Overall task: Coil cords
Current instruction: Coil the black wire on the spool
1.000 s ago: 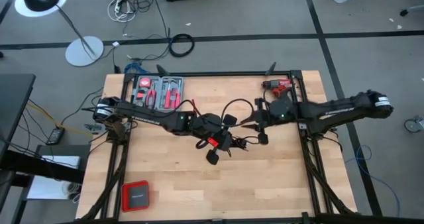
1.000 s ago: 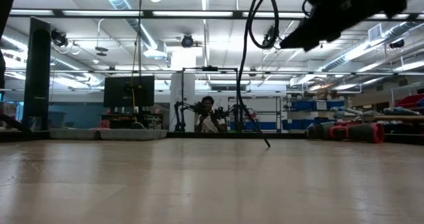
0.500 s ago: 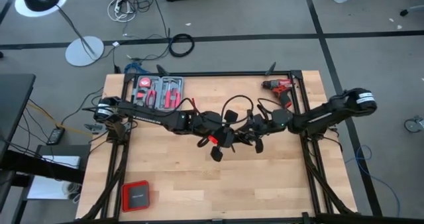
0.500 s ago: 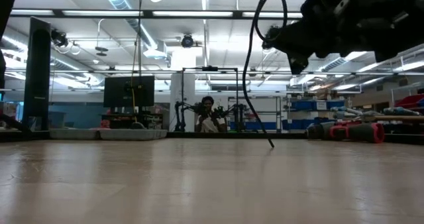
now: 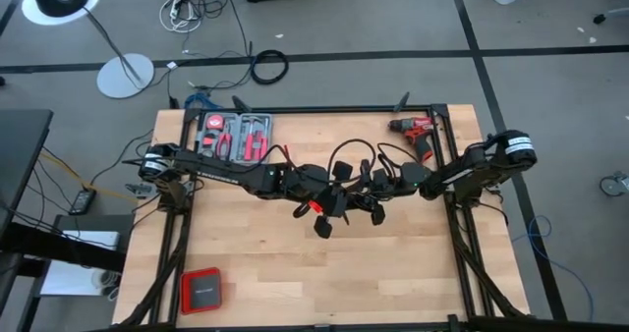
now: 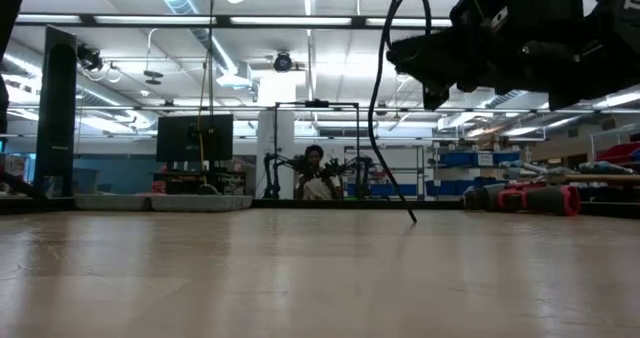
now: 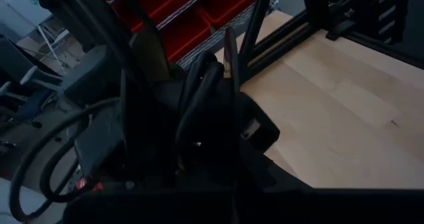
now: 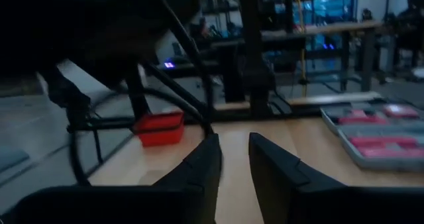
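Left gripper (image 5: 329, 202): over the middle of the table (image 5: 256, 273), raised off the wood; fingers together, clamped on the cord, which shows bunched between them in the left wrist view.
Cord (image 5: 346, 163): thin and black, held in the air above the table's middle; loops arch from the left gripper toward the far edge; in the low view one strand (image 6: 380, 98) hangs down with its plug end near the tabletop.
Right gripper (image 5: 374, 198): just beside the left gripper, on its right, somewhat lower; fingers (image 8: 202, 164) slightly apart with a narrow gap in the right wrist view; whether they touch the cord I cannot tell.
Drill (image 5: 413, 130): red, lying at the far right corner.
Tool case (image 5: 233, 136): open, near the far left corner.
Red box (image 5: 201, 291): by the near left corner.
Person (image 6: 315, 178): in the room beyond the far edge.
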Robot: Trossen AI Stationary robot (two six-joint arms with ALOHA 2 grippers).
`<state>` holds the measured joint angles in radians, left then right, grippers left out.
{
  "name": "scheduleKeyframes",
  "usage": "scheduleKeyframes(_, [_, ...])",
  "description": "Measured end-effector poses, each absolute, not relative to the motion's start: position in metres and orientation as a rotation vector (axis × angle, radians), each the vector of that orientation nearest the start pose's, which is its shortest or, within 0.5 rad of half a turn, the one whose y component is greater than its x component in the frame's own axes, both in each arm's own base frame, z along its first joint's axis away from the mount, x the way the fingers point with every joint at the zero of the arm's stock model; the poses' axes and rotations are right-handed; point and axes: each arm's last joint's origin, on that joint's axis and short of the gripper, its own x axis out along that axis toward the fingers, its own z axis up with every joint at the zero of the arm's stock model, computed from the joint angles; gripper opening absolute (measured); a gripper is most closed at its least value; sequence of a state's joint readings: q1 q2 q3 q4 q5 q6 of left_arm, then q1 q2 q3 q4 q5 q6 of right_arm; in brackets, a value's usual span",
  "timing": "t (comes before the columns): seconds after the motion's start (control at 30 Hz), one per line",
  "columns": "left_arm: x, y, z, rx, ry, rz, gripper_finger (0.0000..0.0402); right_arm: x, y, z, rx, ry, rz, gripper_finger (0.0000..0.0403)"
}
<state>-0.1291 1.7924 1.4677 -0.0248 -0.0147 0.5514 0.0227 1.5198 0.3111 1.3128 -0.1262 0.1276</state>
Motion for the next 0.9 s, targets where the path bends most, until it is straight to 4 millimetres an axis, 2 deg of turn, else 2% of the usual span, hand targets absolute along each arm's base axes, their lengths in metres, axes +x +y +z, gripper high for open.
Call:
scheduleKeyframes(0.2, [0.417,-0.054,0.307,0.570,0.310,-0.207,0.0000,0.246,0.008,0.173,0.100,-0.128,0.152,0.0103])
scheduleKeyframes(0.47, [0.417,-0.053,0.306,0.572,0.315,-0.196,0.0000,0.261,0.009,0.186,0.062,-0.140,0.199,0.0103])
scheduleKeyframes(0.63, [0.416,-0.053,0.305,0.574,0.331,-0.191,0.0000,0.263,0.009,0.177,0.071,-0.037,0.218,0.0101])
scheduleKeyframes(0.9, [0.416,-0.052,0.305,0.574,0.336,-0.189,0.0000,0.261,0.009,0.179,0.080,-0.047,0.266,0.0099])
